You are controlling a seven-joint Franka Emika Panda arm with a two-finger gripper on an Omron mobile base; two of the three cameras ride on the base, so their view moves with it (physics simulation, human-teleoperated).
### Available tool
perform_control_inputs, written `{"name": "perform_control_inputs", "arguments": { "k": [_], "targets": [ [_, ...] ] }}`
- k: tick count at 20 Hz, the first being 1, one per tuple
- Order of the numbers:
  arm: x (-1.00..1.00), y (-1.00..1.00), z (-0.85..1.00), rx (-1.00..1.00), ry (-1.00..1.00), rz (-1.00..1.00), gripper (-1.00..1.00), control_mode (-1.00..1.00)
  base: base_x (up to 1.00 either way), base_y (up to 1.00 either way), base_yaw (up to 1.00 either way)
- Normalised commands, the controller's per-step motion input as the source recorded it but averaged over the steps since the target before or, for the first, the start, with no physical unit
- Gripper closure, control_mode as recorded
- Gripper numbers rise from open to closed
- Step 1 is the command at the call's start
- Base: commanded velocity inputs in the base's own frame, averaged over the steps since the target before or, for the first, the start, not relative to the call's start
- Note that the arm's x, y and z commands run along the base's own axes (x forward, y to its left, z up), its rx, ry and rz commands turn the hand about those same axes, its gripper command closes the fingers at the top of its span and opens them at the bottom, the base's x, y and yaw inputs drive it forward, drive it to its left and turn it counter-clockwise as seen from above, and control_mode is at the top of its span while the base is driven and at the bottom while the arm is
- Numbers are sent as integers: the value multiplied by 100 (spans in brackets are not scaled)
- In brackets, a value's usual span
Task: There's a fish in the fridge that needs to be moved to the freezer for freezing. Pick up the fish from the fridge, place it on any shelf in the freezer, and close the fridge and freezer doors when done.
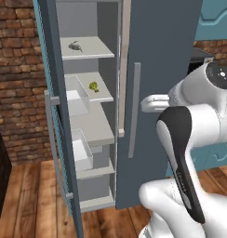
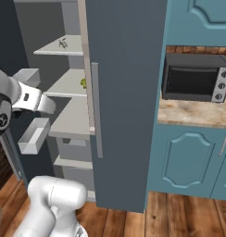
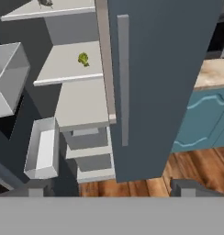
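Observation:
The small dark fish (image 1: 76, 46) (image 2: 63, 43) lies on the top pale shelf (image 1: 94, 50) of the narrower left compartment, the fridge (image 1: 90, 123), which stands open. Its door (image 1: 52, 69) is swung out to the left, and I see its inner side and its outer side with the handle. The wider freezer door (image 1: 164, 69) (image 2: 126, 92) on the right is plain and closed, with a vertical bar handle (image 1: 134, 109). My gripper (image 3: 114, 189) is open with nothing between its fingertips (image 3: 38, 188). It hangs in front of the unit, well back from and below the fish, pointing at the seam between the two compartments.
A green broccoli floret (image 1: 93, 86) (image 3: 83, 58) sits on the second shelf. Two white bins (image 1: 77, 97) (image 1: 82, 149) hang on the open door. To the right are teal cabinets (image 2: 189, 159) and a counter (image 2: 193, 113) with a toaster oven (image 2: 193, 78). Brick wall (image 1: 17, 83) at left.

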Motion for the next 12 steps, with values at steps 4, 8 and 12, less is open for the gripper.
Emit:
{"name": "perform_control_inputs", "arguments": {
  "k": [4, 8, 12],
  "targets": [
    [-94, 61, 2, 0, -2, 0, -100, -100, 0, 0, 0],
    [-50, 97, -18, 2, -6, 0, -100, -100, 0, 0, 0],
    [-28, 100, -3, 1, -19, -3, -100, -100, 0, 0, 0]
  ]
}}
